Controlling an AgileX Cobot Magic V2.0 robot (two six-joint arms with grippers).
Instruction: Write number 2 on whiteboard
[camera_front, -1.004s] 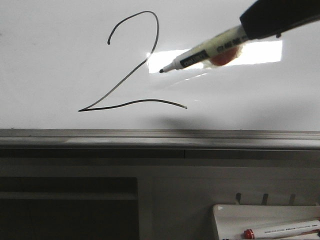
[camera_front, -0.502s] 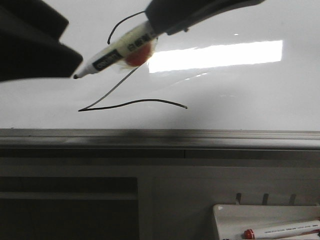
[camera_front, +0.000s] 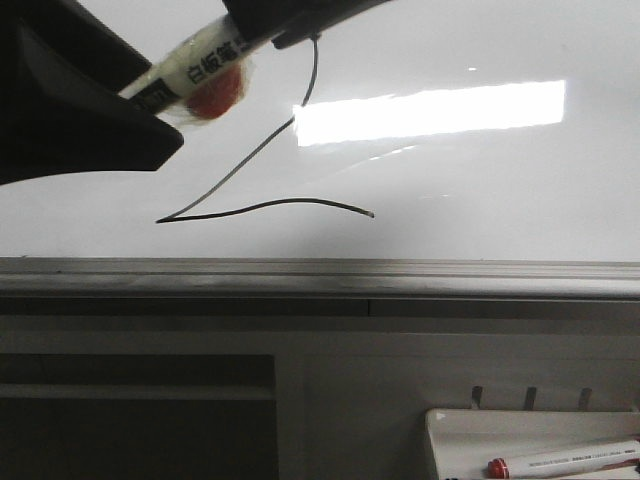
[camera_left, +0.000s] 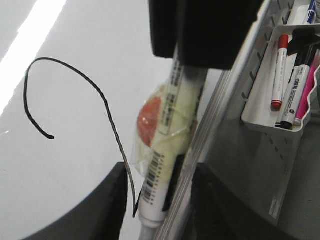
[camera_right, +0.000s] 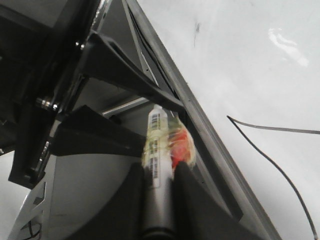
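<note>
The number 2 (camera_front: 240, 165) is drawn in thin black line on the whiteboard (camera_front: 480, 200); its top curve is hidden behind the grippers. My right gripper (camera_front: 270, 20) is shut on a pale marker (camera_front: 195, 65) with a red blob taped to it. It holds the marker slanting down-left, off the board. The marker's tip end sits between the jaws of my left gripper (camera_front: 150, 110). In the left wrist view those jaws (camera_left: 160, 205) stand apart on either side of the marker (camera_left: 167, 150). In the right wrist view my right gripper (camera_right: 159, 190) clamps the marker's barrel (camera_right: 159, 145).
A grey metal rail (camera_front: 320, 275) runs along the whiteboard's lower edge. Below it at the right hangs a small white tray (camera_front: 450, 440) with a red-capped marker (camera_front: 560, 462); the left wrist view shows the tray (camera_left: 270, 117) holding several markers. A dark opening (camera_front: 130, 420) lies lower left.
My right gripper has carried the marker left and up across the board, from right of the 2. My left gripper has come into view at the left, and the tip now sits between its jaws.
</note>
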